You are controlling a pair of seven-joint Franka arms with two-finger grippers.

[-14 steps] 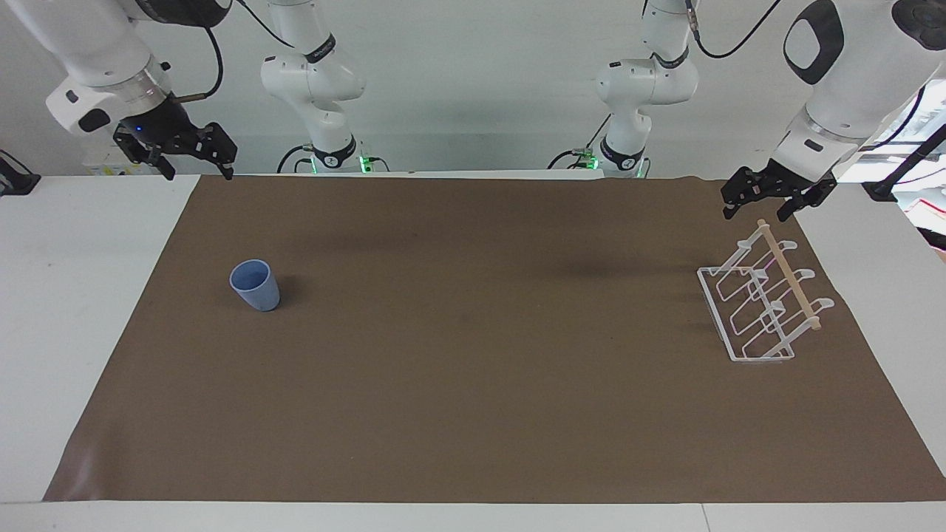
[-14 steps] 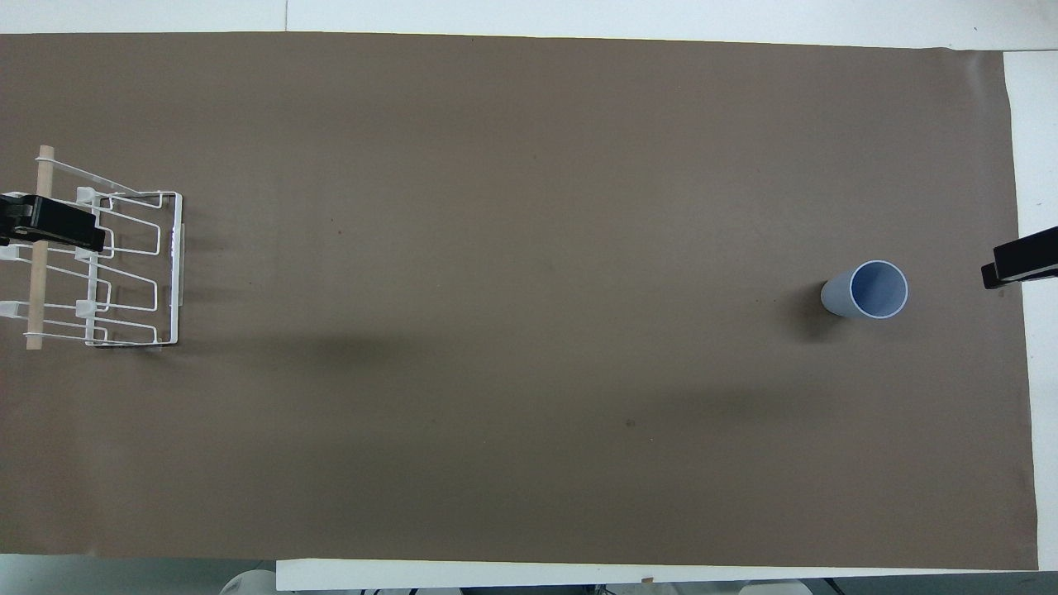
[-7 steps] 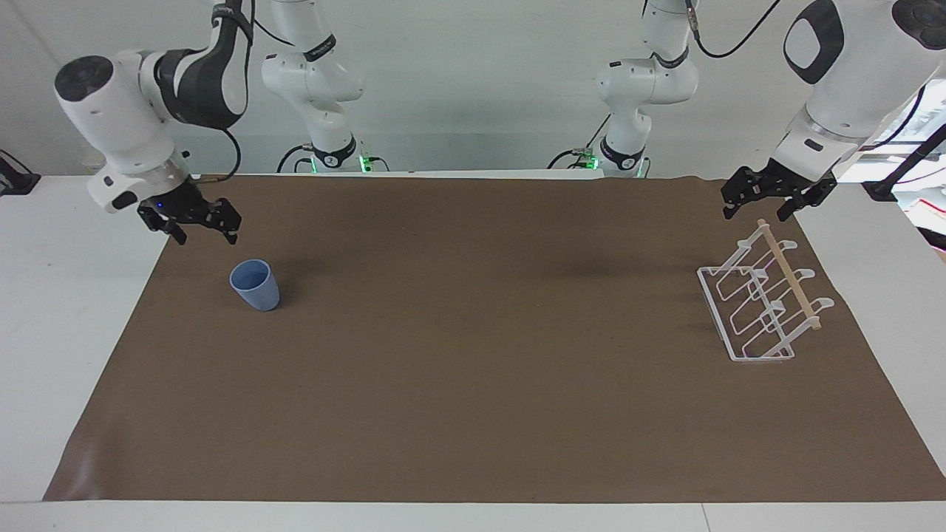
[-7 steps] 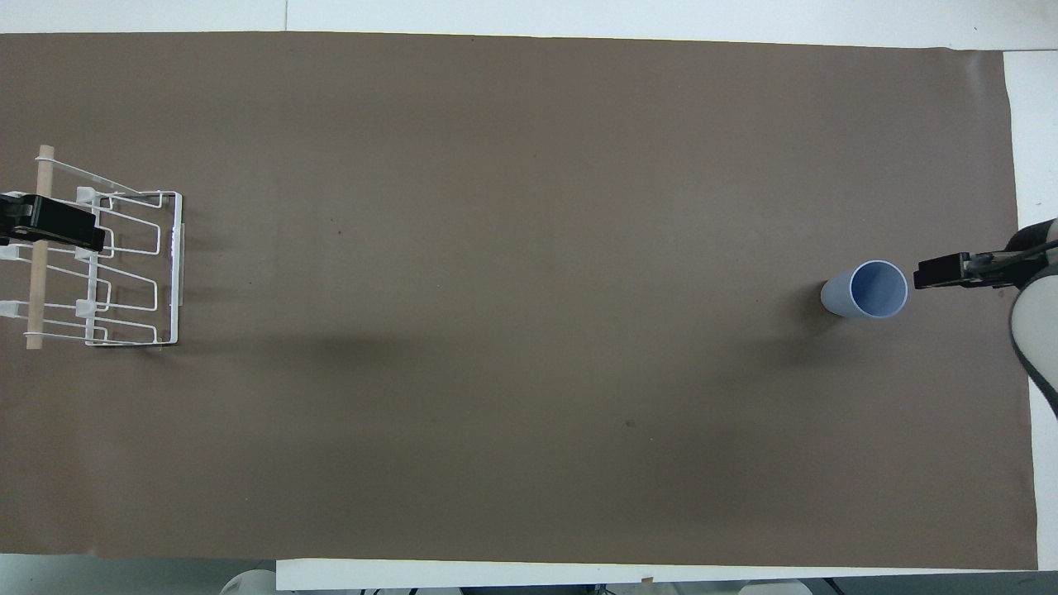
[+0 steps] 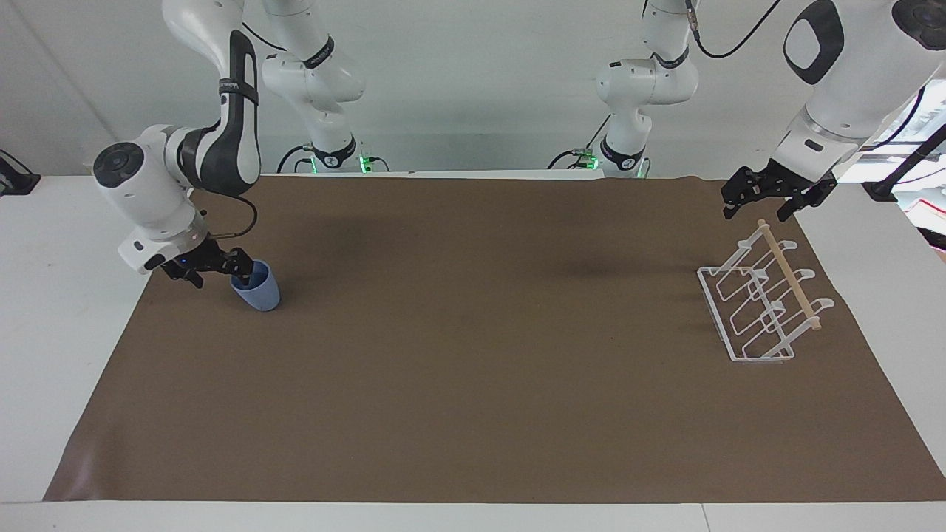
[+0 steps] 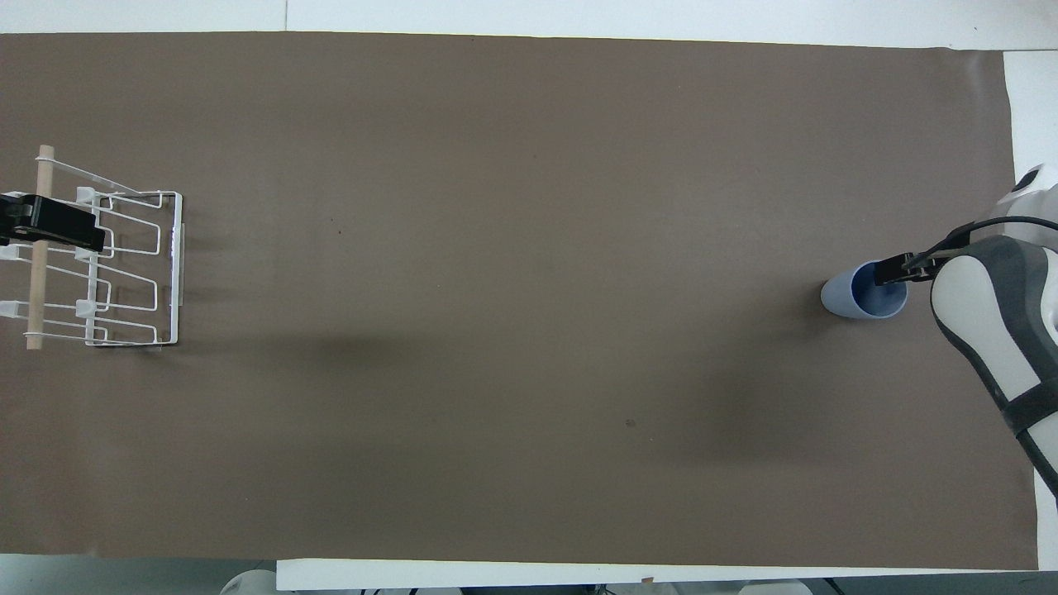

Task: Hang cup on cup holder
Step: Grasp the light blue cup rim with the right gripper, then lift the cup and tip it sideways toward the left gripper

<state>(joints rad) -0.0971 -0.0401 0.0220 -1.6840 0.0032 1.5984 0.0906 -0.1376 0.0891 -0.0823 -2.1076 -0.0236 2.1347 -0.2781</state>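
Descent is what has changed: a second ago my right gripper (image 5: pixel 219 270) hung high by the mat's corner toward my right arm's end; now it sits low at the cup's (image 5: pixel 256 289) rim, fingers spread, one of them apparently dipping inside the rim at roughly its nine o'clock in the facing view. Nothing is pinched yet, I judge. That cup stands upright on the brown mat (image 5: pixel 473 384), unmoved. My left gripper (image 5: pixel 765 204) waits spread over the cup holder (image 5: pixel 761 303), which stands well apart at the left arm's end.
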